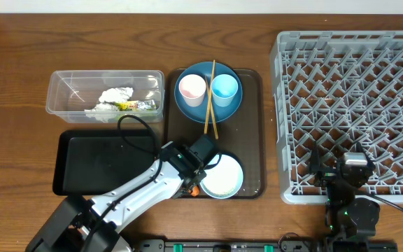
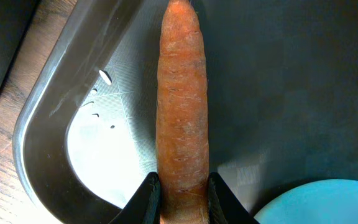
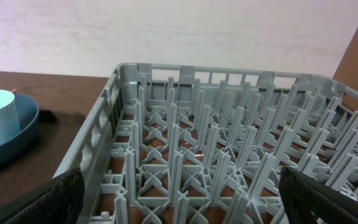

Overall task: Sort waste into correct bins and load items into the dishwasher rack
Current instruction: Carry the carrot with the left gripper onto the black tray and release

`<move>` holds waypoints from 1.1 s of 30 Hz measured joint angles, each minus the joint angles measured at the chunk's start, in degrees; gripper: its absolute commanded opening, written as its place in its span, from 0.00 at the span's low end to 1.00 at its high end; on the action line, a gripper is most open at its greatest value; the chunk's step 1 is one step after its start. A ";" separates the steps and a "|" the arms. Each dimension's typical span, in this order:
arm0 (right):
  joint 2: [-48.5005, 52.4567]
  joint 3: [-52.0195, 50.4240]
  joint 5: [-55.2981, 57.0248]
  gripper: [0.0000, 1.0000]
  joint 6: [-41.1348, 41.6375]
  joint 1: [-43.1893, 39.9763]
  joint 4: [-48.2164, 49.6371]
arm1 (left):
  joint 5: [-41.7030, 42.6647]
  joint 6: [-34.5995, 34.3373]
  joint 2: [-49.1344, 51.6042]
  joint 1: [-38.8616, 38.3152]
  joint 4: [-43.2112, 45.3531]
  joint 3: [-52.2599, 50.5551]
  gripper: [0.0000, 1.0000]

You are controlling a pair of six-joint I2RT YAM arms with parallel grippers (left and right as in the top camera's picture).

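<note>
Left gripper [image 2: 184,196]: clenched on the small orange carrot [image 2: 182,106], one finger pressed to each side of its near end. The carrot lies flat on the brown serving tray [image 2: 55,99], in the tray's near left corner, just beside the pale-blue bowl [image 1: 222,176]. A few loose rice grains [image 2: 105,77] lie on the tray floor left of the carrot.

Far end of the tray: blue plate [image 1: 219,115] carrying the pink cup [image 1: 192,89], the light-blue cup [image 1: 224,89] and the chopsticks [image 1: 210,98] laid across it.

Left of the tray: clear tub [image 1: 61,91] holding the napkin [image 1: 115,96] and snack wrapper [image 1: 133,106]; the black bin tray [image 1: 103,161] lies nearer to me.

Right of the tray: grey dishwasher rack [image 1: 355,84]. Right gripper [image 3: 179,199] is released, fingers spread wide, over the rack's near edge.
</note>
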 measured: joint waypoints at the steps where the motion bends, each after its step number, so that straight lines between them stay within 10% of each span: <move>1: 0.00 0.00 0.00 0.99 0.00 0.00 0.00 | 0.00 0.02 -0.55 0.00 -0.02 0.00 0.10; 14: 0.00 0.00 -0.02 0.99 0.00 0.00 0.00 | -0.92 1.33 -16.28 3.48 -0.76 0.04 0.15; 33: 0.00 0.00 0.00 0.99 0.00 0.00 0.00 | -2.62 7.78 -20.85 40.13 -10.08 0.07 0.16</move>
